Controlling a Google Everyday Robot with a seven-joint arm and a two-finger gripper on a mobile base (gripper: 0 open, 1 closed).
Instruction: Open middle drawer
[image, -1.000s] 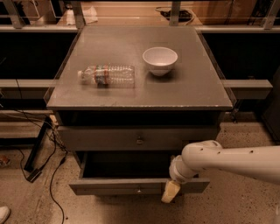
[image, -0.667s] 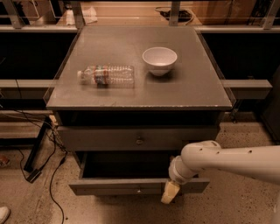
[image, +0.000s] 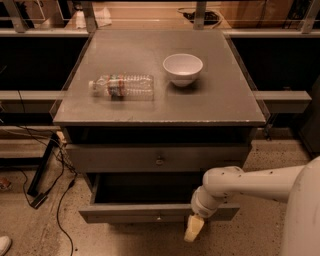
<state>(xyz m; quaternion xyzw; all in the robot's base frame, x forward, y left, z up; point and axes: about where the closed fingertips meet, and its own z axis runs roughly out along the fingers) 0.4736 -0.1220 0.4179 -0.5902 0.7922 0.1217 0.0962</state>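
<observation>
The middle drawer (image: 125, 213) is the gray drawer pulled out below the closed upper drawer front (image: 115, 158). Its dark inside shows, and its small round knob (image: 159, 217) sits at the centre of its front. My gripper (image: 194, 229) hangs on the white arm (image: 250, 182) just in front of the drawer's front panel. It is to the right of the knob and not on it. The lowest drawer is hidden under the open one.
A plastic water bottle (image: 121, 86) lies on its side on the gray cabinet top (image: 220, 105), next to a white bowl (image: 183, 68). Black cables (image: 60, 200) and a dark frame leg (image: 41, 175) lie on the floor at the left. Shelves run behind the cabinet.
My gripper and wrist have dropped slightly, away from the drawer front. The drawer, bottle and bowl have not moved.
</observation>
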